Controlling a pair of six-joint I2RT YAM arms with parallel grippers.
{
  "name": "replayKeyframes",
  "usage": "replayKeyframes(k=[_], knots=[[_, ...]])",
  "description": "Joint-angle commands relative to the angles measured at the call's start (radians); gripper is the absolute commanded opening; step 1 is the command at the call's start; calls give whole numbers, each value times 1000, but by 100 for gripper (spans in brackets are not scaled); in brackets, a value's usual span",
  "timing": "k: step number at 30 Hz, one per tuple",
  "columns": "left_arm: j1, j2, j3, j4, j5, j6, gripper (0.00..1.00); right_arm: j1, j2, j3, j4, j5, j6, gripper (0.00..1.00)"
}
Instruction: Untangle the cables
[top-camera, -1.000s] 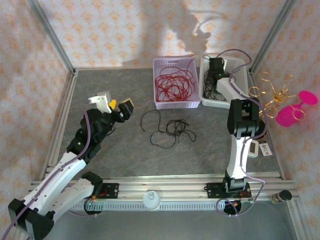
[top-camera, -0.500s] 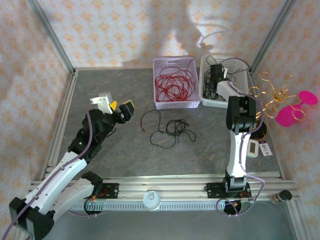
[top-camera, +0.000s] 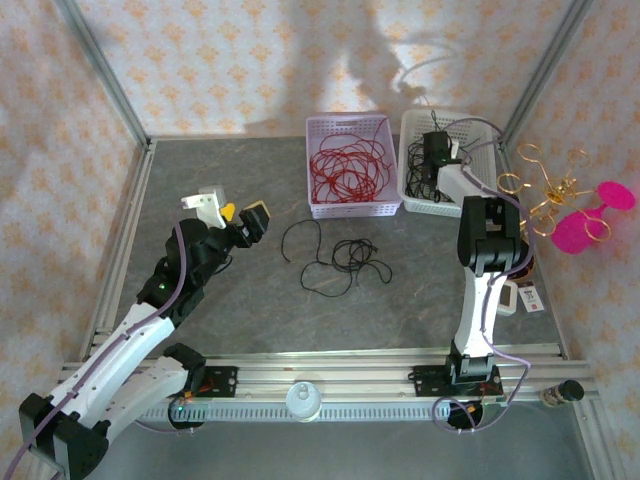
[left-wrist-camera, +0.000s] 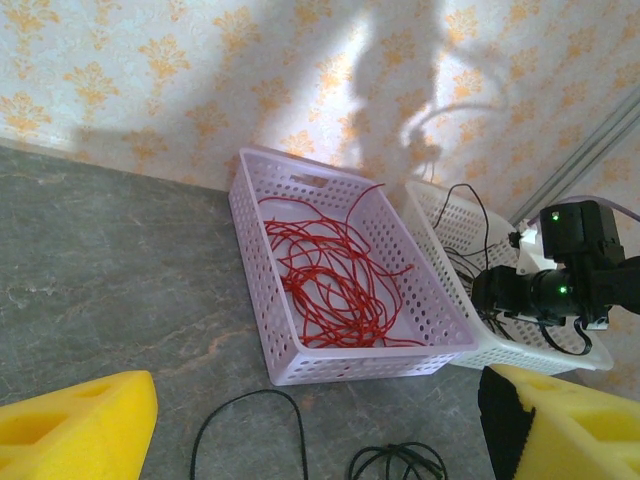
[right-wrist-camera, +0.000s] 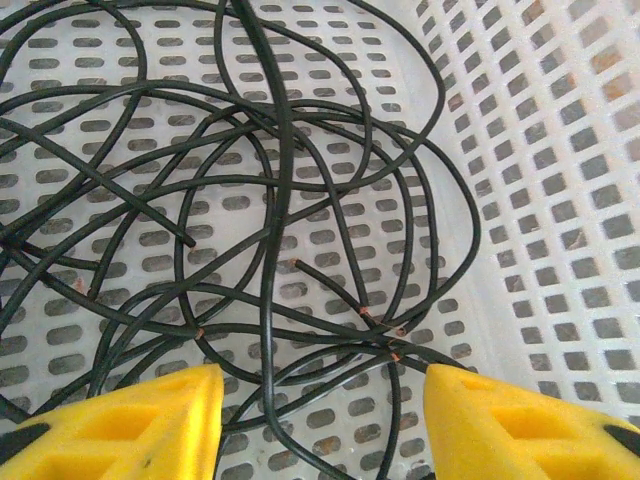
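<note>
Cables (right-wrist-camera: 283, 200) partly beneath right jaws

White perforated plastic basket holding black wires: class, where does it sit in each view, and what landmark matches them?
Top external: white perforated plastic basket, upper right.
Left wrist: basket right of centre.
Right wrist: basket wall at right.
Landmark: thin black wires coiled inside.

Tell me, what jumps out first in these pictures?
The bright red cables heaped in a lilac basket at the back of the table catch the eye first. Next, loose black cables sprawl mid-table, and the right gripper hangs open over a black tangle in the neighbouring basket.
</note>
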Motion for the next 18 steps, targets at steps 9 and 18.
replayKeyframes(k=[9,18], knots=[[-9,-4,-19,55,26,-22,82,63,-158,71,-67,219,-56,63],[-10,-2,-22,60,35,-23,82,112,-233,103,-93,211,-55,64]])
